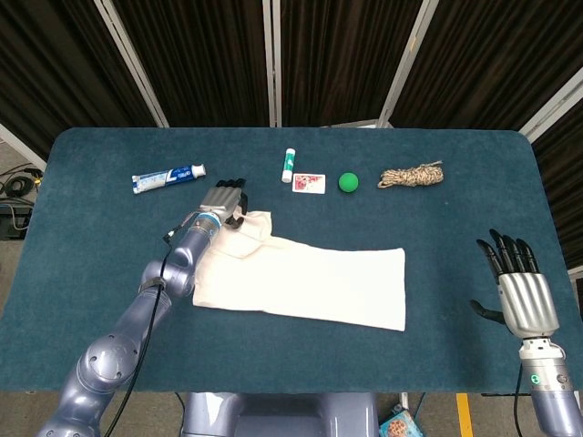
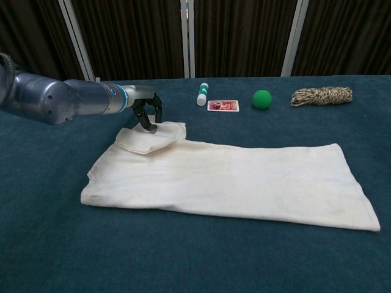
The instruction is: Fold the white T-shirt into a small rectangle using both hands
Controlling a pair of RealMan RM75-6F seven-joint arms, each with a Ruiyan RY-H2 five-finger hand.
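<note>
A: Where was the white T-shirt (image 1: 301, 278)?

B: Flat on the surface (image 1: 455, 182). The left hand (image 1: 225, 202) pinched its far corner, probably to fold it. The right hand (image 1: 519, 291) waited apart, fingers spread, empty.

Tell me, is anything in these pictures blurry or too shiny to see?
Head view: sharp and evenly lit, no glare on the white cloth T-shirt. Chest view: also clear; the silver left arm shows a soft shine, and the left hand casts only a faint shadow on the shirt's corner.
</note>
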